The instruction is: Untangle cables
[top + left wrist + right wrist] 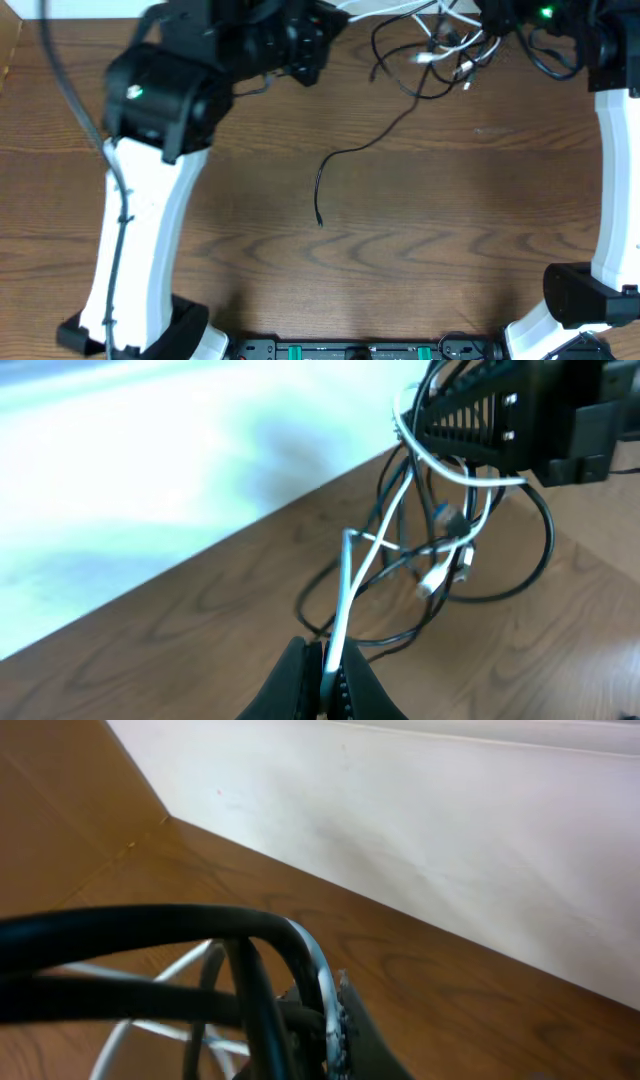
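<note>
- Two black two-finger grippers sit at the far edge of the brown wood-grain worktop (420, 270), each with its fingers pressed together.
- Left gripper (326, 665): the jaws are together and clamped on the thin white cord (345, 585). The cord runs straight up from the fingertips into the tangle.
- Right gripper (335, 1025): the jaws are together on the white cord (322, 975), which curves down into them.
- Glossy black cords (150, 925) cross directly in front of the right gripper's fingers and touch them. Whether any of them is pinched as well cannot be told.
- From overhead, the tangle of black cords (440, 55) and white cord lies near the far edge, right of centre, between the two grippers.
- Small pale plug ends (432, 578) hang within the tangle.
- One loose black strand (355, 150) leaves the tangle and trails toward the middle of the worktop. Its end lies flat, well apart from both grippers.
- In the left wrist view, the right gripper's ribbed black body sits above the tangle, with a loop of white cord draped just below it.
</note>
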